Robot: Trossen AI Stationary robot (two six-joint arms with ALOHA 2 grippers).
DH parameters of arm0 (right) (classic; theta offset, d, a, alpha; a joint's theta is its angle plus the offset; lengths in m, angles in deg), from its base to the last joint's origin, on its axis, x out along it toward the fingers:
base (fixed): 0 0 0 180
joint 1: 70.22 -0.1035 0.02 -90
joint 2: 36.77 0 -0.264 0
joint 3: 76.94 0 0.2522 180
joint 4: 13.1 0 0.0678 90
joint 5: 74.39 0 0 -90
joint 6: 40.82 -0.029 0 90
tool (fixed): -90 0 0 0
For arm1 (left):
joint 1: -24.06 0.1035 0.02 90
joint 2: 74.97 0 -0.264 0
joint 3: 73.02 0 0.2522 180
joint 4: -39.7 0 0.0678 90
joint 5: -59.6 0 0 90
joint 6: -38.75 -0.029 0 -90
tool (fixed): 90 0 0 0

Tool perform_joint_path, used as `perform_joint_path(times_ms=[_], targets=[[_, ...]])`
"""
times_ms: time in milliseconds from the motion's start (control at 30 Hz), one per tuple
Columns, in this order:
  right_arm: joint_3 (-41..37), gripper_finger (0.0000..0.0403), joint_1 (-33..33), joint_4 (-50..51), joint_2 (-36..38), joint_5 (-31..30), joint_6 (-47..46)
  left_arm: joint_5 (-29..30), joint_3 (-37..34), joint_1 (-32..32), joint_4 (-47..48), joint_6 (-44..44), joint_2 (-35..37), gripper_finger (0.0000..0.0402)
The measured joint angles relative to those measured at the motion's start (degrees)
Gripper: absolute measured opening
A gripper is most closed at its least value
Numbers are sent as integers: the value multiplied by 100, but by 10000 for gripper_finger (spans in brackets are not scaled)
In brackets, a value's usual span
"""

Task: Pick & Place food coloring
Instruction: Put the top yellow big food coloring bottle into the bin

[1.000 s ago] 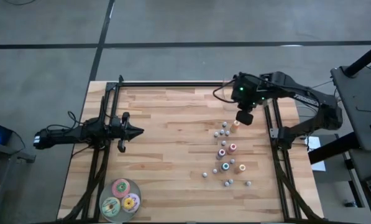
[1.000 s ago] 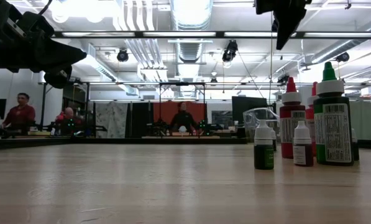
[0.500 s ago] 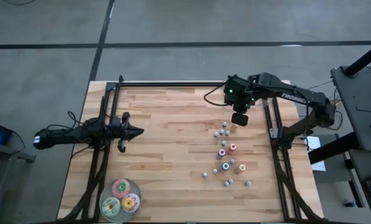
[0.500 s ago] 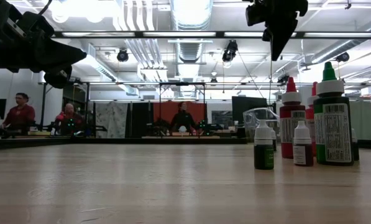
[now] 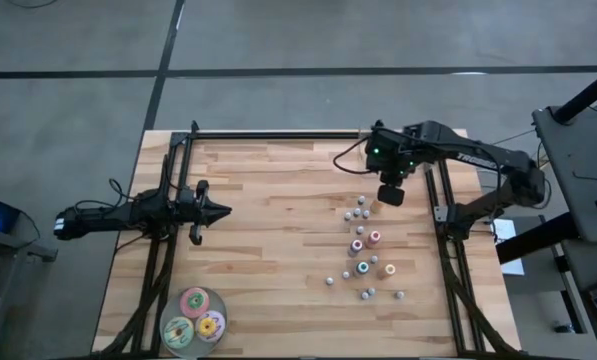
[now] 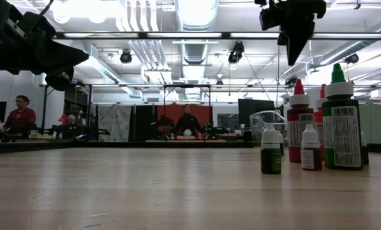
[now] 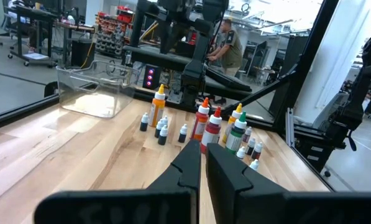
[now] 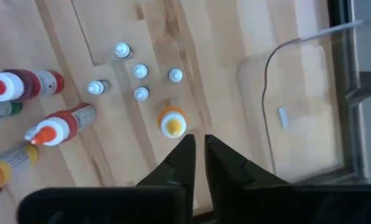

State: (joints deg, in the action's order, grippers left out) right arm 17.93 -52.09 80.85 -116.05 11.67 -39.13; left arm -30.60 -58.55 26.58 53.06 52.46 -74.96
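The food coloring bottles point(image 5: 363, 245) stand upright in a loose cluster on the right half of the wooden table point(image 5: 268, 250). The low view shows them at the right point(image 6: 334, 124). My right gripper point(image 5: 390, 192) hangs above the far end of the cluster, pointing down, its fingers shut and holding nothing. In the right wrist view an orange bottle point(image 8: 171, 121) stands just beyond the gripper point(image 8: 199, 144), with several small white-capped bottles point(image 8: 140, 72) past it. My left gripper point(image 5: 223, 211) waits shut at the table's left, level and pointing at the cluster point(image 7: 204, 121).
A clear plastic container point(image 8: 297, 106) stands on the table next to the orange bottle, toward the far right corner. Three flat round discs point(image 5: 193, 318) lie at the near left. Dark frame rails point(image 5: 443, 215) run along the table's sides. People show in the room behind point(image 6: 21, 118).
My right gripper has sunk a little toward the far end of the bottle cluster, still pointing down. The bottles have not moved.
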Motion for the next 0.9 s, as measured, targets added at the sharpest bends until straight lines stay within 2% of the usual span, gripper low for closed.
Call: perform_joint_path(times_ms=[267,533,700,900], targets=[[-268,122,-17,-1,186,85,-312,2,0,0,0,-2,0,0],[-479,191,-26,-110,203,91,-90,2,-1,0,0,-1,0,0],[-739,217,-26,-294,203,96,598,0,-1,0,0,-1,0,0],[-1087,229,-24,-623,203,94,1034,2,-2,0,0,-2,0,0]])
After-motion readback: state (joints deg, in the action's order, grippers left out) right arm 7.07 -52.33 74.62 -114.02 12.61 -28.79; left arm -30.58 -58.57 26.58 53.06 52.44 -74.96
